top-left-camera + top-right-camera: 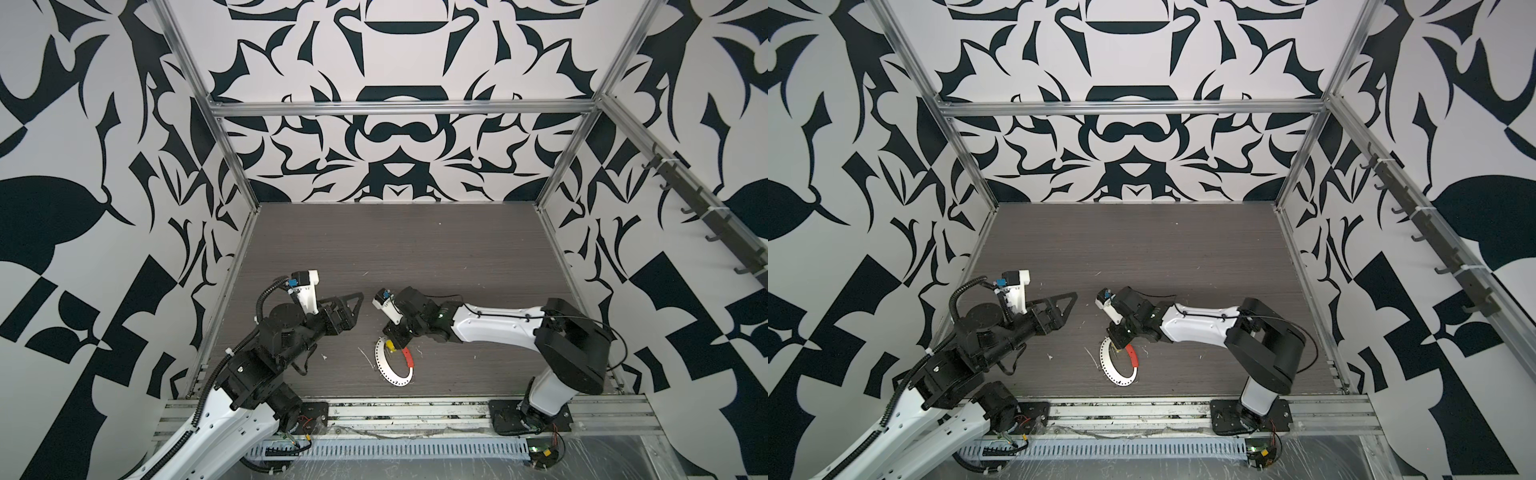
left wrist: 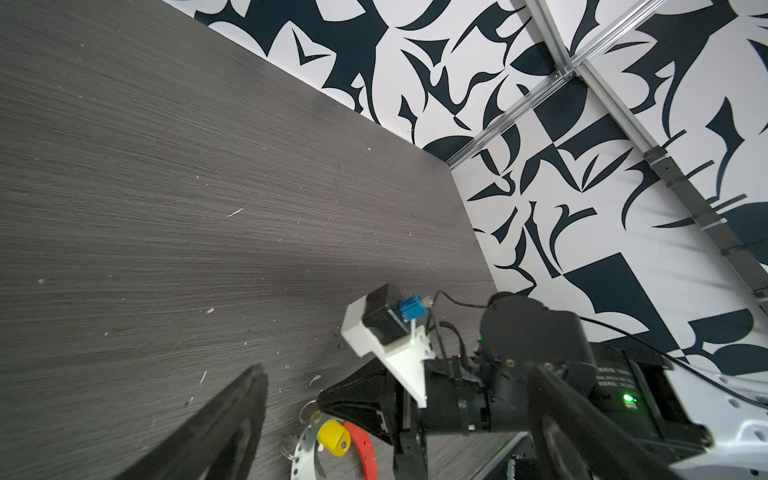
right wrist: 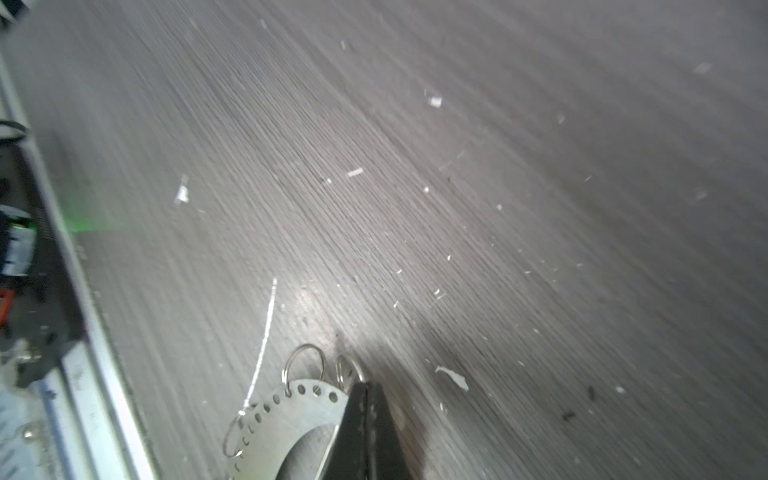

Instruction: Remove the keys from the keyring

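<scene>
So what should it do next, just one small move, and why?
Probably bring the open left gripper over toward the keyring: the right gripper is shut at its rim beside the yellow tag, so it seems pinned, and a second hand is needed to work a key off.

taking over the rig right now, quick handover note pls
Left hand: open, empty, off to the left of the keyring.
Right hand: shut at the keyring's far edge, by the yellow tag; what it pinches is unclear.
The keyring lies flat on the table.
Done: no key seen off it.
Left: free the keys; the yellow tag, a red piece and small metal rings show.
</scene>
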`<state>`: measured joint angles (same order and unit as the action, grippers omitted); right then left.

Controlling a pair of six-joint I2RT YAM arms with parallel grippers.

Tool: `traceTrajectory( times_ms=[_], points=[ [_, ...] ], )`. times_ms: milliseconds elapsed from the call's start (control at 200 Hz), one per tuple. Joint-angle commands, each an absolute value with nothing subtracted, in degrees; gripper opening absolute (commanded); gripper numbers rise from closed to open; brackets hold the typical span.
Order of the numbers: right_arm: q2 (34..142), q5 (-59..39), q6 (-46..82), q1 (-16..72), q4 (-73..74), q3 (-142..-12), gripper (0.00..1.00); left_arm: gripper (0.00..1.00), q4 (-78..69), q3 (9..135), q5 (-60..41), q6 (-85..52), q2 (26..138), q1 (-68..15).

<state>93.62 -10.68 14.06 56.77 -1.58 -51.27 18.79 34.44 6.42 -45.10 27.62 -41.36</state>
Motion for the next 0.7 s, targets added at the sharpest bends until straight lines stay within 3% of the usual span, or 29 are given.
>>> traceTrajectory(
  times_ms=[0, 170, 400, 695],
  points=[
    [88.6, -10.4, 14.7, 57.0, 1.9, -49.5, 0.0, 1.0, 19.5, 33.7, 6.1, -44.4, 28.1, -41.2],
    [82.8, -10.2, 15.2, 57.0, 1.8, -47.4, 0.0, 1.0, 19.4, 33.6, 3.3, -43.6, 29.9, -41.2],
    [74.1, -9.1, 15.0, 57.0, 0.0, -45.5, 0.0, 0.89, 19.5, 34.6, -1.5, -41.7, 35.1, -41.2],
    [66.7, -3.0, 18.8, 57.0, -1.3, -43.4, 0.0, 0.86, 17.7, 32.7, -5.2, -43.1, 38.6, -41.2]
  ],
)
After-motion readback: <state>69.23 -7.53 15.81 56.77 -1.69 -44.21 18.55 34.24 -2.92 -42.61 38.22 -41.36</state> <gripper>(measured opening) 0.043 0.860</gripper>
